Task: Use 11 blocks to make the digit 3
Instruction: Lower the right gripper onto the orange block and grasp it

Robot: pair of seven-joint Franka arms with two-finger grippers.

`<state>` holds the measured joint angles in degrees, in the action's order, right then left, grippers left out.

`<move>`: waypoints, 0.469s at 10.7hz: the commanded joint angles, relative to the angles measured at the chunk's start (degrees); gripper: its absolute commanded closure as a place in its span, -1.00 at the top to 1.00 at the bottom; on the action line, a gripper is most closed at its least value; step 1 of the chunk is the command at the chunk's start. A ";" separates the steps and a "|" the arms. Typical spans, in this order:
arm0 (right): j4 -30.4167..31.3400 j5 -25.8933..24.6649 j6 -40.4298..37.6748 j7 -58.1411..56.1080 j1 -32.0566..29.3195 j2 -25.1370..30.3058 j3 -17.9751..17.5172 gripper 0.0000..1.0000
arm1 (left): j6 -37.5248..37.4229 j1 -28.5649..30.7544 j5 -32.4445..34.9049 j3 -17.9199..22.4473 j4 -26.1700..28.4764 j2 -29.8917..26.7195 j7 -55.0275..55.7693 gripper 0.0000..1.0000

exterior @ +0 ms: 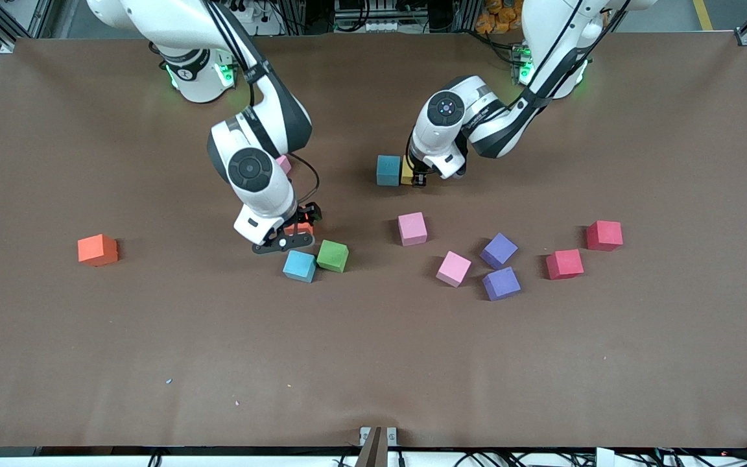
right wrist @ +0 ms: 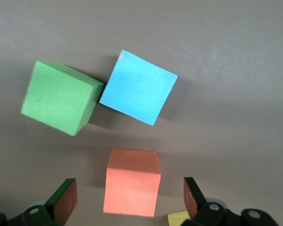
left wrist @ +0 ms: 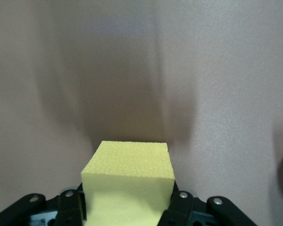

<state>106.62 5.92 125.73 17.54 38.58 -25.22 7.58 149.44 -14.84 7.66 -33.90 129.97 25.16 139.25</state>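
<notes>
An orange block point(exterior: 97, 250) is noted lying alone toward the right arm's end of the worktop point(exterior: 373, 363). The right pincer point(exterior: 296, 228) is seen low over a second orange block point(right wrist: 132, 187), fingers spread wide to either side of it and nothing yet gripped; a light blue block point(exterior: 299, 266) and a green block point(exterior: 333, 255) lie just nearer the front camera. The left pincer point(exterior: 416, 175) is closed on a yellow block point(left wrist: 128, 183), set beside a teal block point(exterior: 388, 170). Pink, purple and red blocks are scattered toward the left arm's end; no digit 3 is formed yet. The foam cubes are judged light, soft and non-slippery; opposite flat faces should be taken squarely, gently.
</notes>
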 commanded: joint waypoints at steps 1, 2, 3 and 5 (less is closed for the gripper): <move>0.34 0.93 0.57 1.01 -0.17 -0.62 -0.20 1.00 | 0.58 -0.37 1.74 0.50 -0.77 0.94 1.63 -1.00; 1.21 1.37 1.79 1.09 0.18 -1.58 -0.20 1.00 | 0.58 -0.46 2.01 1.02 -0.86 1.12 1.63 -1.00; 3.66 1.55 4.76 1.62 0.44 -1.33 -0.29 1.00 | 0.58 -0.63 2.01 1.11 -1.21 1.38 1.63 -1.00; 7.36 1.72 9.69 3.02 2.63 -0.98 -0.20 1.00 | 0.58 -0.63 2.27 1.11 -1.65 2.00 1.72 -1.00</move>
<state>110.81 6.55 132.07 18.79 39.61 -27.08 7.32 149.46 -14.87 7.98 -33.30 129.42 25.89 139.26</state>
